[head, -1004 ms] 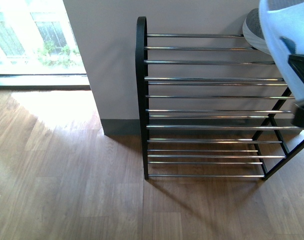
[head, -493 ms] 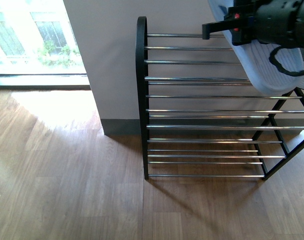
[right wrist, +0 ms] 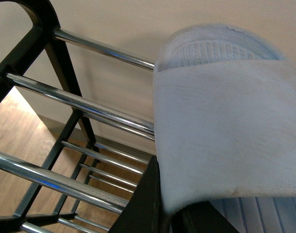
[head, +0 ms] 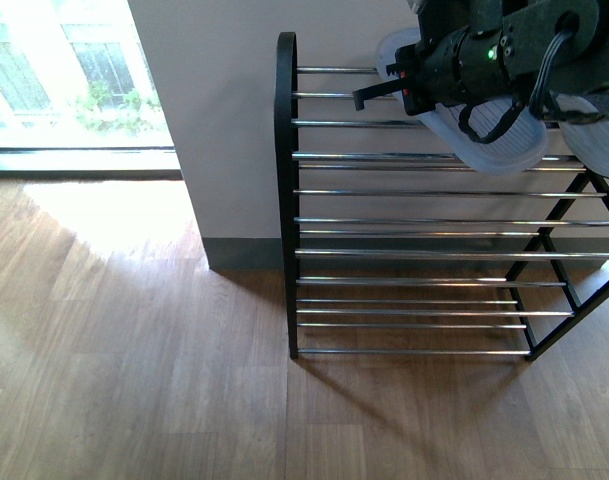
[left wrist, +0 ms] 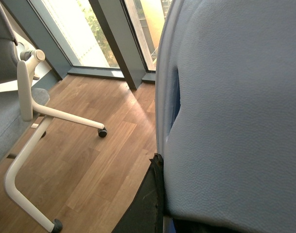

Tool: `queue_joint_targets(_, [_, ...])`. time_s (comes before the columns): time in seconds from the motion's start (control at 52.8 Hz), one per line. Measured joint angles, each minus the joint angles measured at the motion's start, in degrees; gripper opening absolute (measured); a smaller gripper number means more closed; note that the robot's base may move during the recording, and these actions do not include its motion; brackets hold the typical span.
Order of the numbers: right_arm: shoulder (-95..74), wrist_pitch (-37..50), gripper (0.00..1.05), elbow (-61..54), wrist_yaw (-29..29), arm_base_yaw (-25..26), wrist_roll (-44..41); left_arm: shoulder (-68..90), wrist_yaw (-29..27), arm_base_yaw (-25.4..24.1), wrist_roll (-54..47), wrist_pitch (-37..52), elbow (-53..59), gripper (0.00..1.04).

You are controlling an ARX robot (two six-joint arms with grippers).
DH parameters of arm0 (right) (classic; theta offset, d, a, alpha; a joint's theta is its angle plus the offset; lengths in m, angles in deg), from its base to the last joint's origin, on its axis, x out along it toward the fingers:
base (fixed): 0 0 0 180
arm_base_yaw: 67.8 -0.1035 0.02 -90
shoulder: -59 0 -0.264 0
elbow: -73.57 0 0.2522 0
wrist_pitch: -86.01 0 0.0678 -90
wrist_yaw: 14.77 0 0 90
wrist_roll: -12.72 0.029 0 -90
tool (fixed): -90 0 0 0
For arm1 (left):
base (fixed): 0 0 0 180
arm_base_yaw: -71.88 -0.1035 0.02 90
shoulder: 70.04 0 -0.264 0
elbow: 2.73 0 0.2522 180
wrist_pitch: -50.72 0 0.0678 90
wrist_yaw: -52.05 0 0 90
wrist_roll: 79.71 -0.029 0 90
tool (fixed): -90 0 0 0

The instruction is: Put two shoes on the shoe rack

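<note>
**Slide over the rack's top tier**

The right gripper (head: 384, 92) pinches a pale blue slide (head: 484, 140) by its strap at one o'clock, above the shoe rack's (head: 284, 200) top rods. The left gripper's fingers clamp another pale blue slide (left wrist: 235, 121).

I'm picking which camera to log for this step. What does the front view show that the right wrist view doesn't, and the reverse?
Front only: the whole shoe rack down to the floor, the window, and the right arm. Right wrist only: a close look at the ridged footbed under the strap of the slide. Both: the slide over the rack's top rods, against the wall.
</note>
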Motion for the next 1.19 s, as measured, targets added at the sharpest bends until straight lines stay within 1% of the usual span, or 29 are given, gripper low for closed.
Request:
queue_joint_targets(0.038, [-0.2, -2.0, 0.01, 1.7, -1.3, 0.5, 0.0, 0.0, 0.0, 0.0, 0.0, 0.0, 0.0, 0.02])
queue_joint_targets(0.133, [-1.0, -3.7, 0.01, 3.8, -4.8, 2.2, -0.5, 0.0, 0.0, 0.0, 0.0, 0.0, 0.0, 0.02])
queue_joint_targets(0.246, [-1.6, -6.2, 0.01, 5.6, -5.5, 3.1, -0.6, 0.0, 0.0, 0.0, 0.0, 0.0, 0.0, 0.02])
queue_joint_targets(0.455, [-1.7, -6.5, 0.02, 5.8, -5.2, 3.1, 0.3, 0.0, 0.0, 0.0, 0.0, 0.0, 0.0, 0.02])
queue_joint_targets(0.568, [-1.5, -6.4, 0.15, 5.3, -4.3, 3.1, 1.2, 0.0, 0.0, 0.0, 0.0, 0.0, 0.0, 0.02])
queue_joint_targets(0.663, [0.0, -6.8, 0.29, 3.4, -3.2, 3.2, 2.4, 0.0, 0.0, 0.0, 0.0, 0.0, 0.0, 0.02])
queue_joint_targets(0.701, [1.8, -7.6, 0.36, 1.9, -2.8, 3.2, 3.1, 0.0, 0.0, 0.0, 0.0, 0.0, 0.0, 0.02])
queue_joint_targets(0.796, [6.3, -8.1, 0.50, -1.6, -1.0, 3.2, 4.3, 0.0, 0.0, 0.0, 0.0, 0.0, 0.0, 0.02])
queue_joint_targets(0.834, [7.3, -8.1, 0.52, -2.4, -0.7, 3.2, 4.5, 0.0, 0.0, 0.0, 0.0, 0.0, 0.0, 0.02])
queue_joint_targets(0.872, [10.3, -8.7, 0.59, -4.3, 0.2, 3.3, 5.4, 0.0, 0.0, 0.0, 0.0, 0.0, 0.0, 0.02])
queue_joint_targets(0.891, [11.1, -9.0, 0.61, -4.7, 0.3, 3.4, 5.7, 0.0, 0.0, 0.0, 0.0, 0.0, 0.0, 0.02])
queue_joint_targets(0.928, [15.4, -9.2, 0.70, -7.3, 0.6, 3.8, 6.4, 0.0, 0.0, 0.0, 0.0, 0.0, 0.0, 0.02])
queue_joint_targets(0.985, [19.9, -8.3, 0.80, -10.3, 1.0, 4.4, 6.7, 0.0, 0.0, 0.0, 0.0, 0.0, 0.0, 0.02])
queue_joint_targets(1.061, [24.5, -5.8, 0.90, -14.2, -0.8, 5.4, 6.6, 0.0, 0.0, 0.0, 0.0, 0.0, 0.0, 0.02])
queue_joint_targets(1.08, [26.3, -5.1, 0.95, -15.8, -1.3, 5.9, 6.6, 0.0, 0.0, 0.0, 0.0, 0.0, 0.0, 0.02])
queue_joint_targets(1.099, [27.4, -5.0, 0.97, -16.6, -1.5, 6.3, 6.6, 0.0, 0.0, 0.0, 0.0, 0.0, 0.0, 0.02])
queue_joint_targets(1.137, [28.2, -3.7, 0.95, -17.5, -2.4, 7.0, 6.6, 0.0, 0.0, 0.0, 0.0, 0.0, 0.0, 0.02])
queue_joint_targets(1.194, [28.5, 9.6, 0.85, -22.2, -3.7, 7.8, 6.9, 0.0, 0.0, 0.0, 0.0, 0.0, 0.0, 0.02])
